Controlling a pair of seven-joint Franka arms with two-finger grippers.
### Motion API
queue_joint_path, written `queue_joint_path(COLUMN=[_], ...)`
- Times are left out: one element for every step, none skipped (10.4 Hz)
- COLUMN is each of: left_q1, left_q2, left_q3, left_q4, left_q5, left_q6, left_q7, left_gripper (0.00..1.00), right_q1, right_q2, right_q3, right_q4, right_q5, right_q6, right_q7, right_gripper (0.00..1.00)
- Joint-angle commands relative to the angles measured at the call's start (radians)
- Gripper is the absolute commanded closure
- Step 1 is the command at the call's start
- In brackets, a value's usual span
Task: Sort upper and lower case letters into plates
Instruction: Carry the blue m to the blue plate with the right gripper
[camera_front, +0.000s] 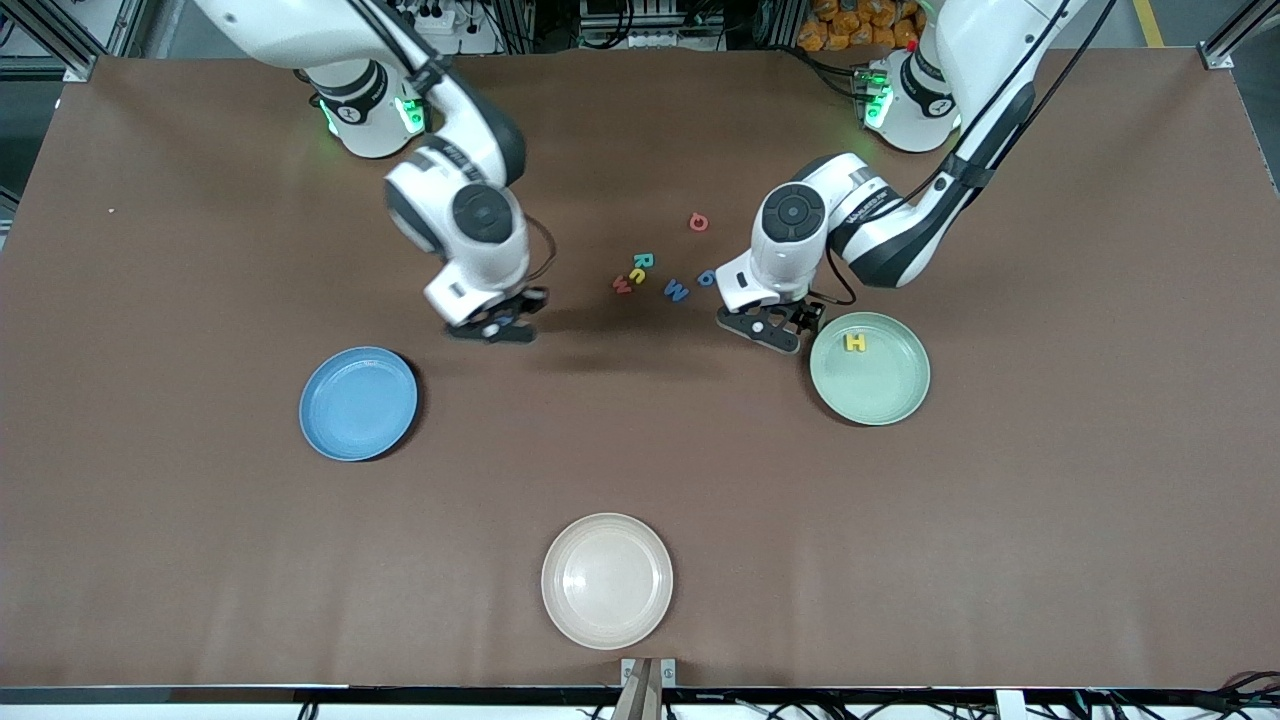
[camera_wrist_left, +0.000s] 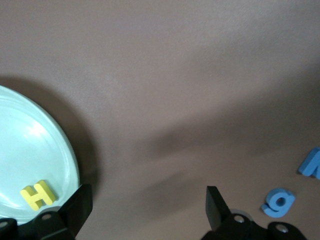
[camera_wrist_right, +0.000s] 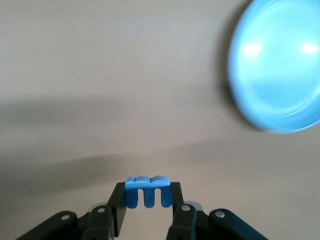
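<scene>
- Front view: the brown matte table (camera_front: 200, 560) is seen with wide bare margins. The round blue plate (camera_front: 358, 403) lies toward the right arm's end, the pale green plate (camera_front: 870, 368) toward the left arm's. A round cream-white plate (camera_front: 607, 580) lies nearest the camera. Loose letters (camera_front: 640, 272) are clustered between the arms.
- Left wrist view: the left gripper (camera_wrist_left: 145, 210) is spread wide and empty, just beside the green plate's rim; a yellow H (camera_wrist_left: 38, 194) is seen in that plate, a small blue g (camera_wrist_left: 278, 202) on the table.
- Right wrist view: a small blue letter m (camera_wrist_right: 146, 190) is clenched by the right gripper (camera_wrist_right: 146, 200) over bare table near the blue plate.
</scene>
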Motion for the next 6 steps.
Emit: queue_joint_path(left_q1=[-0.013, -0.013, -0.013, -0.008, -0.013, -0.037], left_q2=[0.021, 0.021, 0.023, 0.043, 0.059, 0.078], left_q3=[-0.004, -0.004, -0.004, -0.004, -0.004, -0.002], left_q4=[0.023, 0.023, 0.025, 0.031, 0.037, 0.037], left_q5=[-0.012, -0.012, -0.012, -0.022, -0.058, -0.063], left_q6=[-0.002, -0.002, -0.002, -0.001, -0.001, 0.003], left_q7=[-0.023, -0.025, -0.031, -0.042, -0.077, -0.117], left_gripper=[0.00, 0.00, 0.00, 0.00, 0.00, 0.00], right_q1=[-0.020, -0.017, -0.012, -0.012, -0.009, 0.008], right_q2=[0.010, 0.017, 0.034, 0.053, 0.071, 0.079], right_q3=[-0.197, -0.282, -0.348, -0.394, -0.427, -0.450], right_q4=[0.029, 0.036, 0.042, 0.042, 0.043, 0.043], right_q5=[0.056, 0.112, 0.187, 0.223, 0.235, 0.269], right_q6=[-0.016, 0.016, 0.050, 0.084, 0.125, 0.153], right_q7=[-0.204, -0.281, -0.367, -0.415, -0.420, -0.421], right_gripper=[1.00, 1.00, 1.00, 1.00, 1.00, 0.93])
